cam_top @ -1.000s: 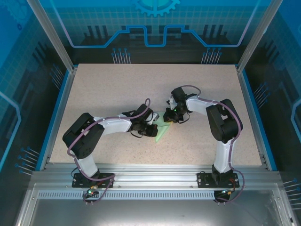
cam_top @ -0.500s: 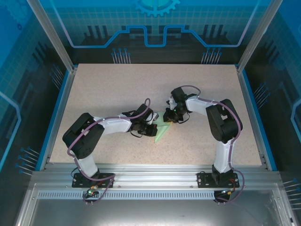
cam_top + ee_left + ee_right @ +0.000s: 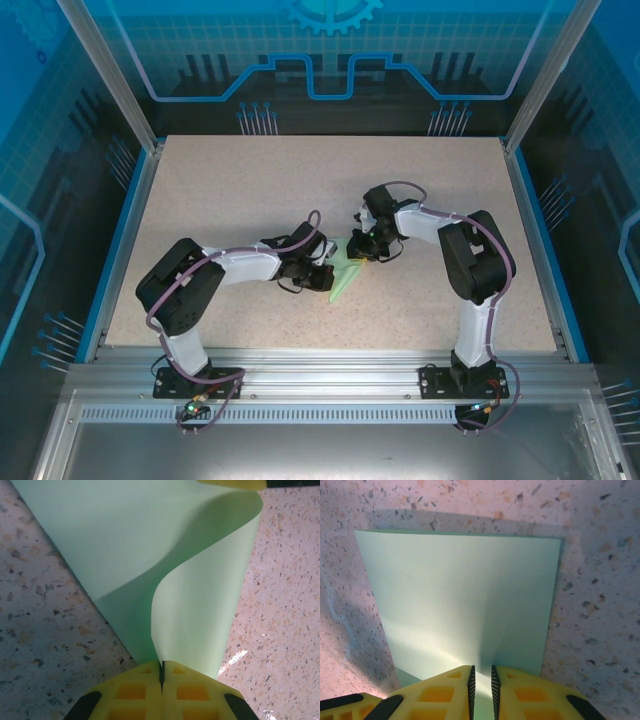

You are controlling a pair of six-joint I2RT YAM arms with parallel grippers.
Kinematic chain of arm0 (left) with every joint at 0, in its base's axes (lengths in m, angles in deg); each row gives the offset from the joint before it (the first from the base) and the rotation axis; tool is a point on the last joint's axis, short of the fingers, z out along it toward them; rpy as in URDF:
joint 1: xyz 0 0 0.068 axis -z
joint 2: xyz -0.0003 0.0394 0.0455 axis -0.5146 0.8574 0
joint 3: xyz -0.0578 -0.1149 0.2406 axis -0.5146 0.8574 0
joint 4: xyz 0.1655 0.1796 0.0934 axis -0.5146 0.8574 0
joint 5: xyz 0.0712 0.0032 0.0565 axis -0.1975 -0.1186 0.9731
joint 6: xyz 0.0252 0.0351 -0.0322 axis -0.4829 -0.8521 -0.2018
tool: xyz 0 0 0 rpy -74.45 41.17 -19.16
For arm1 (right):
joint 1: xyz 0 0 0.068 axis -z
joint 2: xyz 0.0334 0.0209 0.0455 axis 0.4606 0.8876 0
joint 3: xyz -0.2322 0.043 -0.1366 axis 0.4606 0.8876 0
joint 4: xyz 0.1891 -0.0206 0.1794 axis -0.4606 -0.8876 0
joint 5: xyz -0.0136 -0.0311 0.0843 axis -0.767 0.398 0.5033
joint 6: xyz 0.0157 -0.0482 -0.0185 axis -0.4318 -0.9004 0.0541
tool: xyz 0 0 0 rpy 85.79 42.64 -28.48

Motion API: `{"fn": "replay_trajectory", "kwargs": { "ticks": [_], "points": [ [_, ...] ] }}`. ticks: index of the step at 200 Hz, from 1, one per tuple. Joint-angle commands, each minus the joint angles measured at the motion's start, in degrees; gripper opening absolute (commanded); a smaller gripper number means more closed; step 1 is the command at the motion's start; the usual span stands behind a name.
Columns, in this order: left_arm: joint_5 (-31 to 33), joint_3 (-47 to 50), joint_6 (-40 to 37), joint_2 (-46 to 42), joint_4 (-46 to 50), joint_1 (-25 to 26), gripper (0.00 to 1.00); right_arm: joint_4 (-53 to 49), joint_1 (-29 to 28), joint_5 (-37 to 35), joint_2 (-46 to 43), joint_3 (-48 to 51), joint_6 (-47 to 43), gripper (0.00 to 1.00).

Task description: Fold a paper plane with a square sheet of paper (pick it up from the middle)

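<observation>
Currently only the left gripper [image 3: 161,674] is pinching the square sheet of paper [image 3: 460,595]; any pull is probably risking a tear or skewed crease

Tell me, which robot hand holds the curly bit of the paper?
The left gripper: the paper bends up in a curl into its tight-shut jaws. The right gripper is part open at a flat part.

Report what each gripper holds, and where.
Only the left gripper holds the paper: it pinches a curled-up flap at its edge; the right gripper is part open at an edge of the flat part.
</observation>
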Motion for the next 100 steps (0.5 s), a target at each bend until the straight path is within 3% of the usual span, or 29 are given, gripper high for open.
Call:
{"fn": "replay_trajectory", "kwargs": {
  "ticks": [1, 47, 100],
  "points": [
    [0.13, -0.07, -1.11, 0.84, 1.08, -0.6, 0.07, -0.64, -1.04, 0.6, -3.76, -0.44, 1.11, 0.22],
    [0.14, 0.18, -1.22, 0.75, 1.02, -0.64, 0.07, 2.36, 1.03, -2.62, -14.39, 7.29, 4.34, 0.26],
    [-0.63, -1.07, -2.92, 0.16, 1.73, -0.58, 0.07, 7.67, -2.54, 0.97, -15.42, 13.03, 7.48, 0.22]
  ]
}}
